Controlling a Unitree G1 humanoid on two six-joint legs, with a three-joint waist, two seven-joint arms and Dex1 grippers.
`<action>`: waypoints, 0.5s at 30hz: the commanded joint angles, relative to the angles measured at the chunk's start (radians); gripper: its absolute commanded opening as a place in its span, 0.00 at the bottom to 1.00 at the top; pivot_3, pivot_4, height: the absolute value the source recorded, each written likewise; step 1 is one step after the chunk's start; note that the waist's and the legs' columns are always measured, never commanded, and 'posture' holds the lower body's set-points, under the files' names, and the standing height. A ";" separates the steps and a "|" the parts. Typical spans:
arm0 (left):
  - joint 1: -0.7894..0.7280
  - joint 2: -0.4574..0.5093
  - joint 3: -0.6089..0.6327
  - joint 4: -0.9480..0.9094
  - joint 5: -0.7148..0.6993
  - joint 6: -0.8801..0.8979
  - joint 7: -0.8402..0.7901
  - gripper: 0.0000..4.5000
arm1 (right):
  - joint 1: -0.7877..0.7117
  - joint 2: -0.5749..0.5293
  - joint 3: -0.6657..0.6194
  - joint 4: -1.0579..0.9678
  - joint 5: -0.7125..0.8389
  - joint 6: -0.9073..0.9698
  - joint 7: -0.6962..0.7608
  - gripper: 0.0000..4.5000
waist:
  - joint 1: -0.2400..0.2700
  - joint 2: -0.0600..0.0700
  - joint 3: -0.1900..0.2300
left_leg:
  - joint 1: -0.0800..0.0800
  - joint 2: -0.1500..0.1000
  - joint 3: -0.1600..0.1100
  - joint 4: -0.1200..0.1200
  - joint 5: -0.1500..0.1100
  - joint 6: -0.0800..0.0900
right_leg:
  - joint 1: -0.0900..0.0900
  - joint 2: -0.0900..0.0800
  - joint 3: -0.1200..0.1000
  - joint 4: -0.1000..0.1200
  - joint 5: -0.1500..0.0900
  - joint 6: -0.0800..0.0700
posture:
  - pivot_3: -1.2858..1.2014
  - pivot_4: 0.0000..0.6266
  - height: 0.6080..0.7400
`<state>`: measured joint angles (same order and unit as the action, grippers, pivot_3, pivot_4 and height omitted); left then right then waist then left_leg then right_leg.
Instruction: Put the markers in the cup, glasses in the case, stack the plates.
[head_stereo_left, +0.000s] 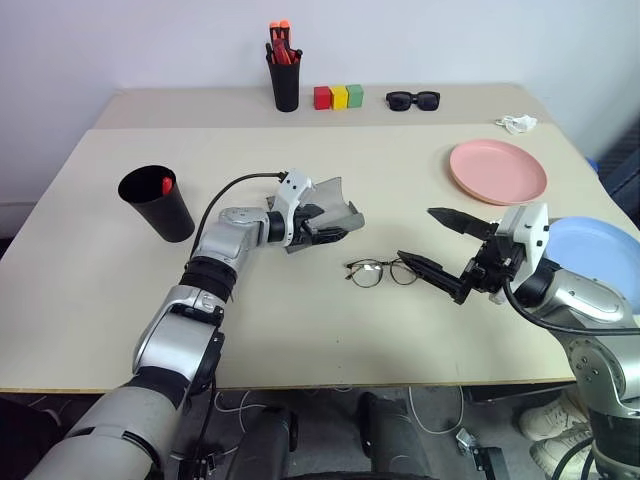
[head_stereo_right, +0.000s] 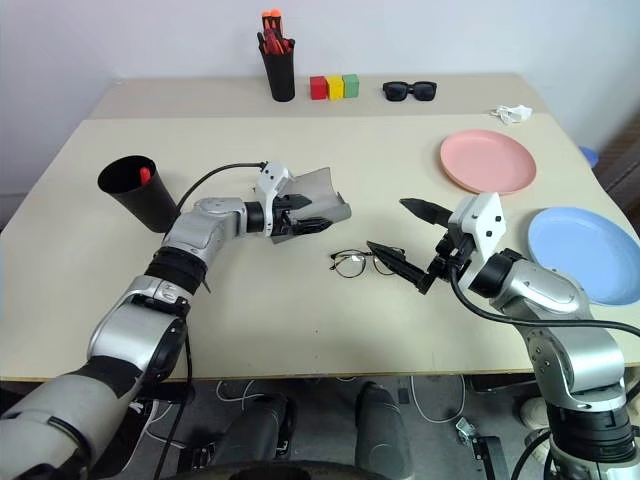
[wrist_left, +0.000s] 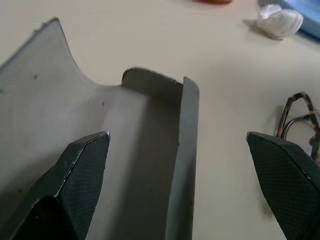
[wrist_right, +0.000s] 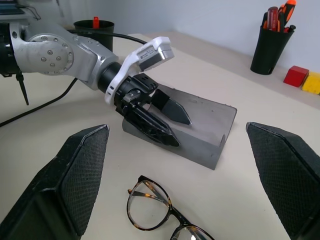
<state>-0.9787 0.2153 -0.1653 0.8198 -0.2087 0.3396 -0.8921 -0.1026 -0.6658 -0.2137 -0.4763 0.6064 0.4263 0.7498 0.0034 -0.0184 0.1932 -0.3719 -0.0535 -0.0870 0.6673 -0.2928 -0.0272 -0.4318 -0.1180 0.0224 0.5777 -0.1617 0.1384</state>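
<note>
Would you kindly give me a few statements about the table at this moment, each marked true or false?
1. The glasses lie on the table outside the case. True.
2. The pink plate sits on the blue plate. False: they lie apart, unstacked.
3. The case is shut. False: it lies open, with the left gripper at it.
4. A red-tipped marker stands in the cup. True.
5. The right gripper holds the glasses. False: it is open, holding nothing.

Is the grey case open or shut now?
Open: the case lies with its lid raised and its inside empty; the glasses lie on the table beside it.
</note>
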 joint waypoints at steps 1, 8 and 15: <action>-0.011 -0.019 0.001 0.020 0.023 -0.016 -0.021 0.59 | -0.003 0.003 -0.028 -0.043 0.006 -0.026 -0.009 1.00 | 0.006 0.000 0.000 | 0.000 0.000 0.000 0.000 0.000 0.000 | 0.000 0.000 0.000 0.000 0.000 0.000 | 0.52 0.24 1.00; -0.008 -0.013 0.018 0.026 0.042 -0.021 -0.034 0.01 | -0.007 -0.001 -0.023 -0.031 -0.004 -0.040 -0.008 1.00 | 0.008 0.000 0.000 | 0.000 0.000 0.000 0.000 0.000 0.000 | 0.000 0.000 0.000 0.000 0.000 0.000 | 0.52 0.24 1.00; -0.033 0.047 0.046 0.025 0.032 -0.057 -0.130 0.01 | -0.023 0.001 -0.009 -0.019 -0.011 -0.046 -0.003 1.00 | 0.003 0.000 0.000 | 0.000 0.000 0.000 0.000 0.000 0.000 | 0.000 0.000 0.000 0.000 0.000 0.000 | 0.52 0.24 1.00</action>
<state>-0.9851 0.2313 -0.1397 0.8474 -0.1799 0.3084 -0.9783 -0.1114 -0.6658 -0.2105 -0.4753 0.5928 0.4022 0.7438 0.0069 -0.0183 0.1932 -0.3715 -0.0533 -0.0871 0.6671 -0.2928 -0.0272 -0.4318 -0.1177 0.0223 0.5782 -0.1617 0.1385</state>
